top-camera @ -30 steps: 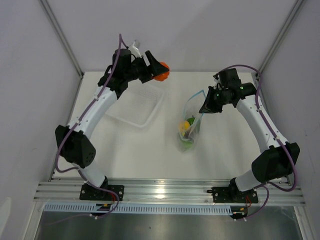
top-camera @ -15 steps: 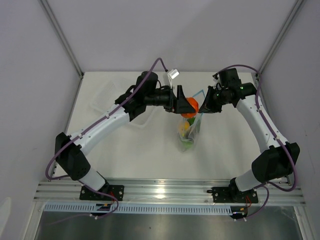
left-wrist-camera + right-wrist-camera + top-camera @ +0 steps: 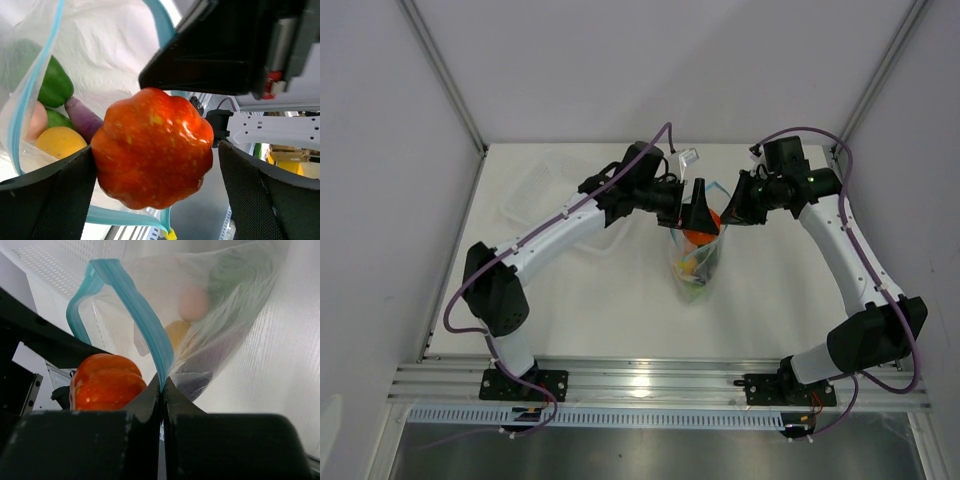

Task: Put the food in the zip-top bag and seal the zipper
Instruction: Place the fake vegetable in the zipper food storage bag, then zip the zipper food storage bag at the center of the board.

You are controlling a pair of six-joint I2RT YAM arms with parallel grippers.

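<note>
Changing since 1 second ago: we find the left gripper [image 3: 698,212] swung from beyond the tray [image 3: 525,195] across to the mouth of the zip-top bag [image 3: 695,268], bringing the orange pumpkin [image 3: 152,147] with it.
Left pincer: spread; the pumpkin touches 1 finger and shows a sliver of gap at the other, so we judge release to be under way.
Right pincer: the right gripper [image 3: 162,386] is pressed together on the zipper [image 3: 145,325], holding the mouth up and open.
Pumpkin position: at the mouth, between the blue edges, not yet down among the rest.
Bag contents: green pepper [image 3: 55,85], eggplant [image 3: 82,120], lemon [image 3: 60,142], peach [image 3: 34,122] and cucumber [image 3: 57,119], 5 in all.
Meaning for task: we judge this the 6th and last piece; sealing is outstanding.
</note>
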